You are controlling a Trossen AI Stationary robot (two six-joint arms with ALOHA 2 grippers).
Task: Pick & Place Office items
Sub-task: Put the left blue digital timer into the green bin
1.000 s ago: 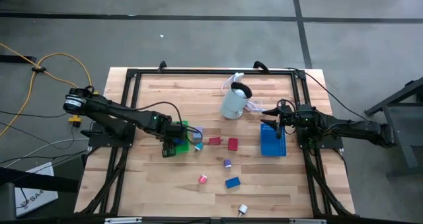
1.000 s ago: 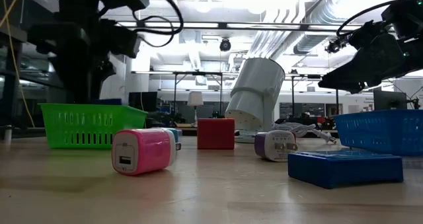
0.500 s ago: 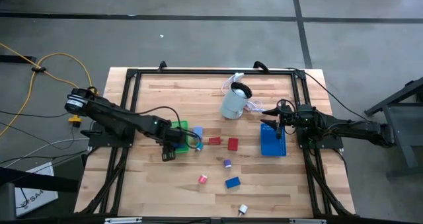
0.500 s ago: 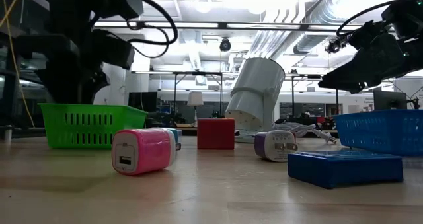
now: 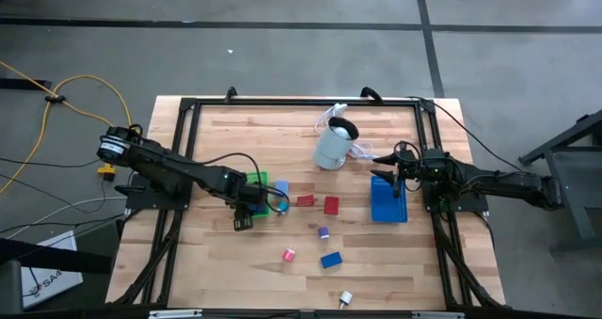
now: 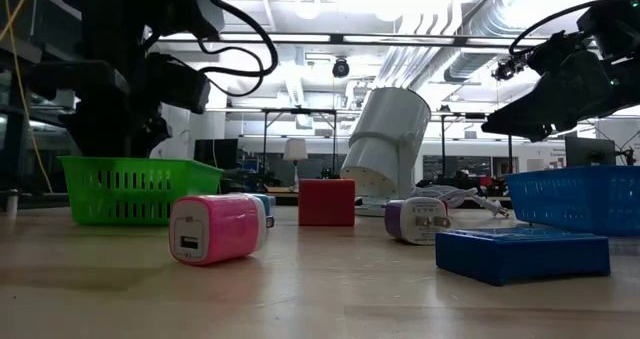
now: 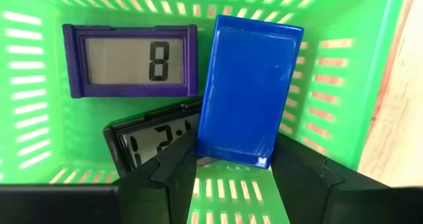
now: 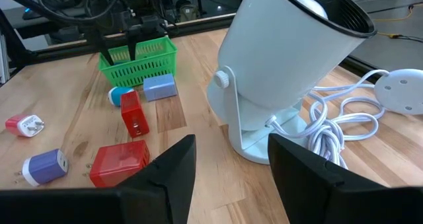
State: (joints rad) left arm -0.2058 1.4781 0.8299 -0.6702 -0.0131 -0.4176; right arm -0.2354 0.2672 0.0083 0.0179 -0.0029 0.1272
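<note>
left hand (image 7: 231,168): over the green basket (image 7: 344,85), fingers a little wider than a second ago, letting go of the blue block (image 7: 250,92)
blue block: lies in the basket beside two small clocks
meaning: one item placed; others wait on the tabletop (image 5: 235,263)
right hand (image 8: 231,161): spread, empty, near the pale lamp (image 8: 284,72)

two clocks (image 7: 130,60) and a case (image 7: 250,92) lie in the tray (image 7: 344,72).

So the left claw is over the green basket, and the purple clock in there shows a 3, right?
Not quite. The left claw is over the green basket, but the purple clock in it shows an 8, not a 3. The left wrist view shows it.
</note>
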